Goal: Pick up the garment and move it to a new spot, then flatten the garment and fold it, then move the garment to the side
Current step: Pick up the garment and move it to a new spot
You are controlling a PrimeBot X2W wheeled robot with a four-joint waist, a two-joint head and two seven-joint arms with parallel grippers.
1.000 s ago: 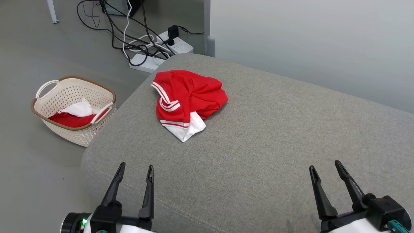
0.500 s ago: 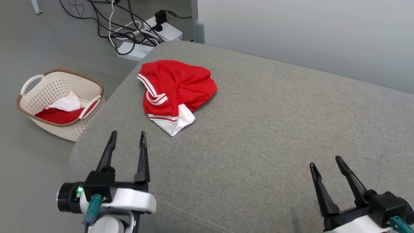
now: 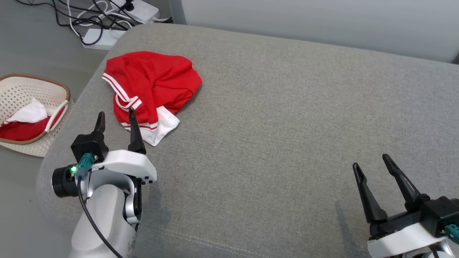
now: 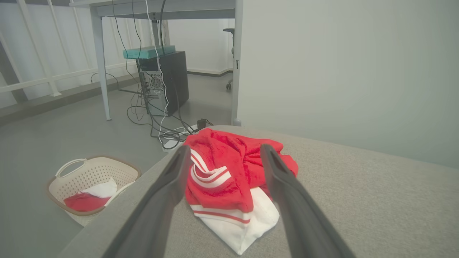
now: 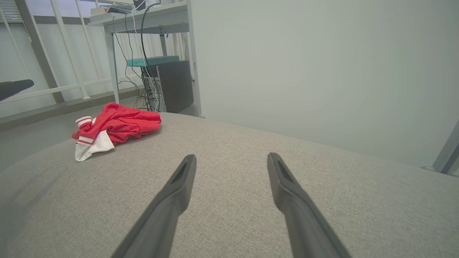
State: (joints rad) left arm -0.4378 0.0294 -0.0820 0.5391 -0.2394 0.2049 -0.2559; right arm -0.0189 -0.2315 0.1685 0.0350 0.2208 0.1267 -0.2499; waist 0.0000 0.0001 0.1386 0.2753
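Observation:
A crumpled red garment with white stripes and a white hem lies on the grey cushion near its far left corner. In the left wrist view the garment sits just beyond and between the two fingers. My left gripper is open, its tips at the garment's near left edge, nothing between them. My right gripper is open above the cushion's near right part, far from the garment; in its own view the right gripper holds nothing.
A cream laundry basket holding red and white cloth stands on the floor left of the cushion. Power strips and tangled cables lie on the floor behind it. A desk with a computer tower stands beyond. A pale wall runs behind the cushion.
The head camera has turned, shifting the scene left and up. My left arm has reached forward until its fingertips are at the garment's near edge. The right gripper has moved a little and come down slightly.

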